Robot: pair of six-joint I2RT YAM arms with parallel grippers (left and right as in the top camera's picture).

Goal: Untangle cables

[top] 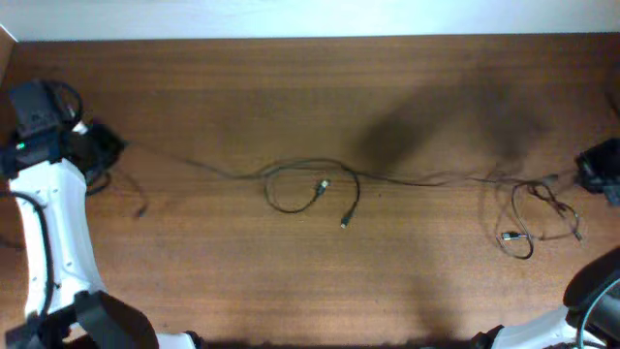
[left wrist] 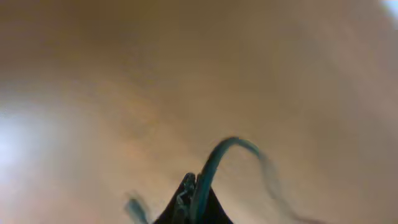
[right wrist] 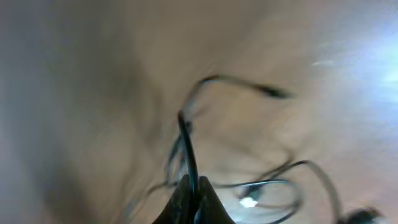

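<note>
Cables stretch across the table, pinched by left gripper and right gripper jaws. Spread the arms slowly and low, so the middle loop opens rather than cinching into a knot.

overhead evenly lit, soft shadow patch upper right; both wrist views heavily blurred.

The left arm has white links, black joints, a green light and looped black wiring; the left gripper and right gripper are black.
</note>
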